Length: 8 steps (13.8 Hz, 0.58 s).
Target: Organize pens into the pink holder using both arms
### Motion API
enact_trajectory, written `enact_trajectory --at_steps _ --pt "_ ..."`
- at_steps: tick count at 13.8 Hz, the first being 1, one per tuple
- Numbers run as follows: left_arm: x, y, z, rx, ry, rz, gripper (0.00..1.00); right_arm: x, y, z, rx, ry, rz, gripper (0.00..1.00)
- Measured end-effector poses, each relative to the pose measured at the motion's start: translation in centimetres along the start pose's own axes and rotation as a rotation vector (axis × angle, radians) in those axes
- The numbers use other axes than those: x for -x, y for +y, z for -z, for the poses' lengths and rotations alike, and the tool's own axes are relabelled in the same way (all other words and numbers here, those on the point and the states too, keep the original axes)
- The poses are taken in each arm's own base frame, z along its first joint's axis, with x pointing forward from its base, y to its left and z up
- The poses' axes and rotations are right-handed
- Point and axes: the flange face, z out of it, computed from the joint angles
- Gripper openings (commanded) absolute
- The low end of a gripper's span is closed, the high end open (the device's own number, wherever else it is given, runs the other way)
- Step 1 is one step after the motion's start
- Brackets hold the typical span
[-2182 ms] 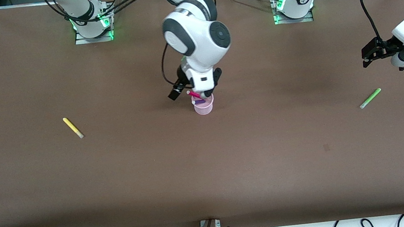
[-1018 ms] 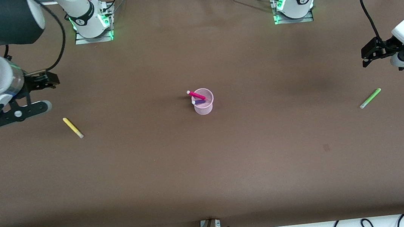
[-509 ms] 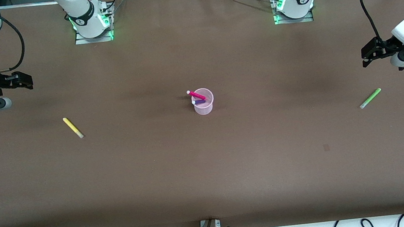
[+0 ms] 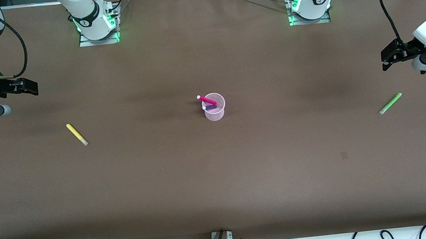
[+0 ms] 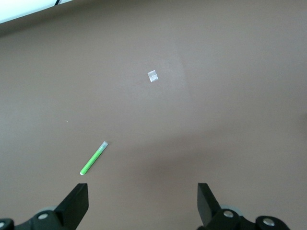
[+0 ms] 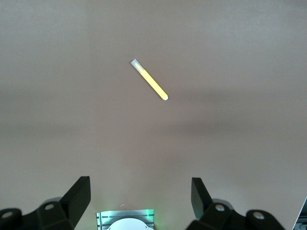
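Front view, pink holder (image 4: 215, 112), magenta pen (image 4: 207, 100), purple pen (image 4: 210, 107) inside

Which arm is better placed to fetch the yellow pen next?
The right arm. The right gripper hangs open at its own end of the table, where the yellow pen lies loose. The left gripper, also open, waits at the other end by the green pen.
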Motion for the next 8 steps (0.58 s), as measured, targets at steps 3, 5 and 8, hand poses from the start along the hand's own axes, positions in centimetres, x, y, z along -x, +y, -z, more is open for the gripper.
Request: enact_trajectory --at_steps 3,5,8 --pt "0.0 0.0 0.0 0.0 0.0 0.0 1.0 -0.4 -0.3 0.4 -0.002 0.04 -0.005 0.93" --pt "-0.1 0.3 0.0 0.0 0.001 -0.005 1.0 -0.9 0.3 0.3 -0.03 0.085 -0.022 0.93" --pt "-0.3 1.1 0.1 0.001 0.002 -0.019 1.0 -1.5 -0.1 -0.1 -0.062 0.134 -0.057 0.98"
